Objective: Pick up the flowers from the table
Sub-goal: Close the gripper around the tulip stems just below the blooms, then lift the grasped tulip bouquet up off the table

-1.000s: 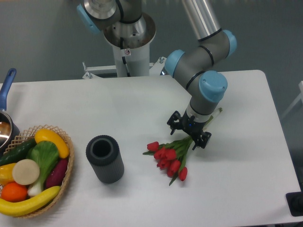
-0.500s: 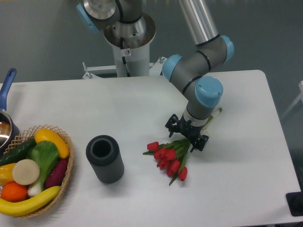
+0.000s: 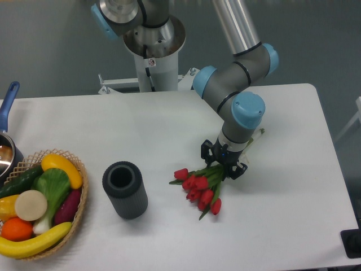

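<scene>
Gripper (image 3: 224,164): black two-finger claw, pointing down at the table (image 3: 169,130), fingers drawing in on the green stems of the flowers (image 3: 198,189), one finger on either side of the bundle. Grip reads as still closing on the stems just above the blooms.

Flowers: one bunch, red tulip buds on green stems. Buds fan out toward 7 o'clock from the claw and lie low over the white surface; whether they touch it cannot be told. Pale stem ends (image 3: 258,135) project past the wrist toward 1 o'clock. Position: right of table centre.

Arm (image 3: 240,79): grey tube links with blue joint caps, descending from the top of the view; last blue cap sits directly above the claw. Base column (image 3: 152,51) stands at 12 o'clock, behind the far table edge.

Cylinder (image 3: 124,189): dark grey, ribbed, hollow, upright with open mouth up. Lies at 9 o'clock from the buds, well apart.

Basket (image 3: 82,195): wicker, at the left edge, 9 o'clock from the cylinder. Holds yellow, green, orange, purple and white produce.

Pan (image 3: 8,124): partly cut off by the left edge, blue handle pointing to 12 o'clock, just beyond the basket.
</scene>
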`<state>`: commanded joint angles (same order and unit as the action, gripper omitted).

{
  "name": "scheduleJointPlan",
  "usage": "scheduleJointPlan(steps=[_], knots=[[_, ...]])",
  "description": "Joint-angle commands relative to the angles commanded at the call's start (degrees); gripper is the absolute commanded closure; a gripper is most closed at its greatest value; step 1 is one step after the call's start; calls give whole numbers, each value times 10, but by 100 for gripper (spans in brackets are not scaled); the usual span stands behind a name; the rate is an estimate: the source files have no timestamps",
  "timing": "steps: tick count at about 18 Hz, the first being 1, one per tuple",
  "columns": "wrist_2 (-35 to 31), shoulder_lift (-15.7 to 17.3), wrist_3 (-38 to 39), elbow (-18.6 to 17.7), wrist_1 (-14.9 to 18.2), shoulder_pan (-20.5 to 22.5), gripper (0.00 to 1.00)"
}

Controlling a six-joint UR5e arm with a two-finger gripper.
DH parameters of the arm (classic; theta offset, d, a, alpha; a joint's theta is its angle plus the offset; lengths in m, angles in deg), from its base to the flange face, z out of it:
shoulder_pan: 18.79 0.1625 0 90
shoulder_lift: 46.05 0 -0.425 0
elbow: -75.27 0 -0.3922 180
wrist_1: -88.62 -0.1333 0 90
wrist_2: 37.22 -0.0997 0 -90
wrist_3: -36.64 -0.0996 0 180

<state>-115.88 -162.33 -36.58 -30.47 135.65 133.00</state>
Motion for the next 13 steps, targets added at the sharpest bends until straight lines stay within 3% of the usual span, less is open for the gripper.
scheduleJointPlan(steps=[5, 13], knots=[[0, 5, 1, 3, 1, 2, 71], [1, 22, 0, 6, 2, 4, 74]])
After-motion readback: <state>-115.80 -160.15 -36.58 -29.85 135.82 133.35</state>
